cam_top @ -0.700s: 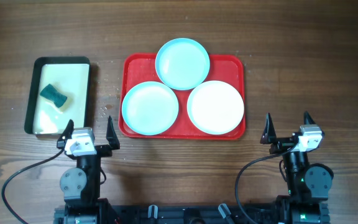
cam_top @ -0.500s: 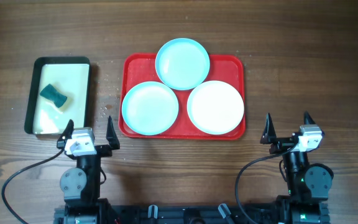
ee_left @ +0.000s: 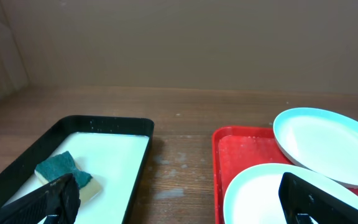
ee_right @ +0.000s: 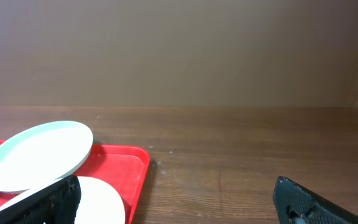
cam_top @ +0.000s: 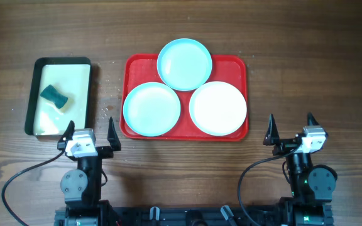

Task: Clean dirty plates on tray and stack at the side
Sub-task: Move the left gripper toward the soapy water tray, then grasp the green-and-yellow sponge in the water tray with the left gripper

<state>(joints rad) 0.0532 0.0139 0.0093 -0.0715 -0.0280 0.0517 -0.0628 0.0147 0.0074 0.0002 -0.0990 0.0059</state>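
The red tray [cam_top: 237,63] holds three plates. A light blue plate [cam_top: 184,64] lies at the back, resting partly on the other two. A second light blue plate [cam_top: 151,108] lies front left and a white plate [cam_top: 218,108] front right. My left gripper [cam_top: 90,133] is open and empty, in front of the gap between pan and tray. My right gripper [cam_top: 291,129] is open and empty, right of the tray's front corner. The left wrist view shows the tray [ee_left: 227,155] and both blue plates [ee_left: 328,144] [ee_left: 253,199]. The right wrist view shows the tray [ee_right: 129,163], back plate [ee_right: 36,154] and white plate [ee_right: 101,205].
A dark-rimmed cream pan [cam_top: 77,69] stands left of the tray with a green sponge [cam_top: 54,95] in it; both show in the left wrist view [ee_left: 114,124] [ee_left: 64,171]. Bare wooden table [cam_top: 313,75] lies right of the tray.
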